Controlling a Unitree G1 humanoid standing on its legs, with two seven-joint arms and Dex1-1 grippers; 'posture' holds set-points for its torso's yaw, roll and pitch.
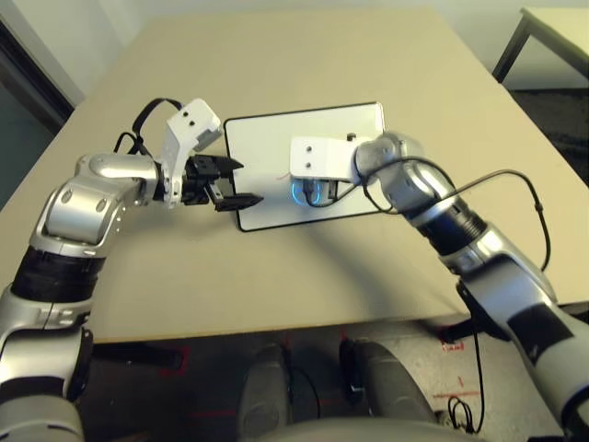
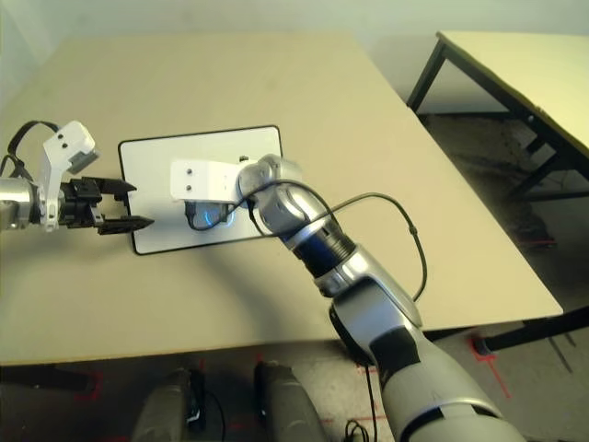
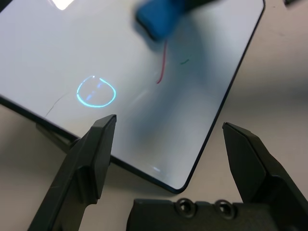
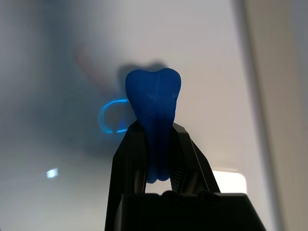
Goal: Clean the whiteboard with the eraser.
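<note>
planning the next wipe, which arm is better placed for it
Right, I'd say: its pincer already grips the blue eraser over the whiteboard, while the left pincer stands open and empty.

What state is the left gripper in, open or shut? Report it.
Open: the left gripper has its two fingers spread wide apart.

Robotics lab or workshop: one bare-topped table (image 1: 304, 285); second table (image 2: 534, 78); loose cables (image 1: 465, 412); red floor markings (image 2: 497, 373).
</note>
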